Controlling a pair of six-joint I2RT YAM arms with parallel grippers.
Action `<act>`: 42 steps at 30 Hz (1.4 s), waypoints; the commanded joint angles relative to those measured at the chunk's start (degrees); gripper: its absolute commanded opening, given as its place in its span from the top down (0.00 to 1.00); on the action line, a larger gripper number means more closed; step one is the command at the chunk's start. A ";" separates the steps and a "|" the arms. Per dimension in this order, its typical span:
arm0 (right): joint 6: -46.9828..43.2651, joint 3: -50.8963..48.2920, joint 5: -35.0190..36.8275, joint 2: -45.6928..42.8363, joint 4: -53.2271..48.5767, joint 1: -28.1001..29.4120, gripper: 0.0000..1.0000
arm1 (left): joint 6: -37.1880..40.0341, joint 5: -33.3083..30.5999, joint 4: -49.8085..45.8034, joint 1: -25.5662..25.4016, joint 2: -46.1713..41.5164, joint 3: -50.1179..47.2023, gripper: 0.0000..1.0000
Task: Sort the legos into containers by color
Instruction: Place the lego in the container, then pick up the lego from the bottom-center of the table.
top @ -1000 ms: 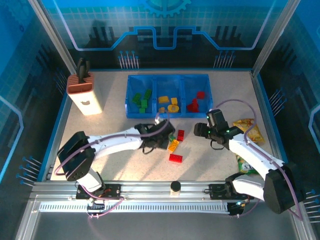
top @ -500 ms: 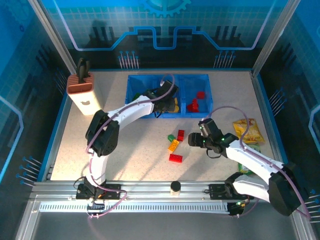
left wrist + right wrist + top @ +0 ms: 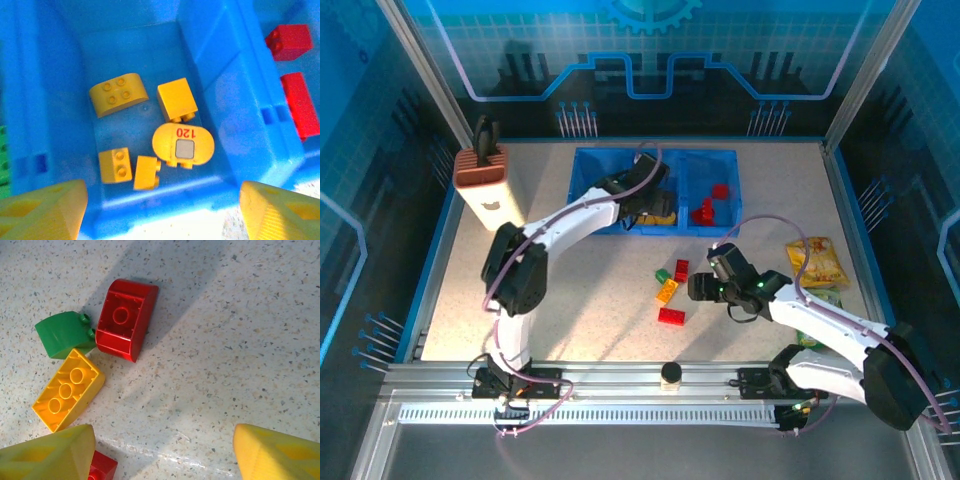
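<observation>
Blue plastic tray [image 3: 728, 222]: three joined compartments in a row at the far middle of the speckled table [image 3: 580, 290], partly crossed by the left arm in the top view.
Left gripper [image 3: 160, 212]: poised over the near wall of the middle compartment; yellow fingertips [image 3: 42, 210] spread wide, nothing between them.
Yellow legos, middle compartment: plain in the left wrist view, mostly under the arm from above. A rounded four-stud brick [image 3: 117, 94], a cube [image 3: 176, 100], an oval piece marked "120" [image 3: 183, 145] and two small bricks [image 3: 115, 165] just beside each other near the front wall.
Red legos, right compartment [image 3: 300, 105]: two at the right edge of the left wrist view; a small cluster from above.
Green sliver [image 3: 4, 150]: at the left edge of the left wrist view, probably bricks in the left compartment.
Right gripper [image 3: 162, 455]: low over bare table just right of the loose bricks; fingers wide apart, empty.
Loose legos, on the table between tray and arm bases: four.
Green brick [image 3: 65, 334]: just beside the curved red brick [image 3: 125, 320], that one hollow side up.
Yellow brick [image 3: 67, 395]: near the green one, underside up, three round tubes showing.
Second red brick [image 3: 102, 467]: half hidden behind a finger in the right wrist view; whole from above, nearest the arm bases.
Knife block [image 3: 485, 185]: far left, well apart from the tray.
Snack bag [image 3: 815, 262]: at the right, beyond the right arm.
</observation>
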 commanded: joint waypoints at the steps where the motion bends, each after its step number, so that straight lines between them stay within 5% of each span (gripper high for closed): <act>1: 0.90 2.04 1.09 0.95 -0.65 1.39 0.26 | -0.01 1.57 3.22 -0.35 -8.93 -4.21 0.20; 16: 10.27 12.08 0.03 17.62 -0.73 8.67 0.27 | -6.88 -0.56 8.26 -1.02 -37.17 -36.76 0.23; 27: 15.09 20.06 3.00 29.83 -3.31 12.58 0.31 | -9.25 -2.81 6.14 -0.75 -47.09 -47.81 0.23; 31: 15.36 22.07 3.53 33.08 -4.98 12.57 0.36 | -9.78 -3.00 5.47 -0.77 -47.93 -49.13 0.24; 42: 13.83 26.43 5.87 33.55 -10.42 14.50 0.71 | -9.21 -4.06 5.16 -0.45 -49.91 -50.70 0.24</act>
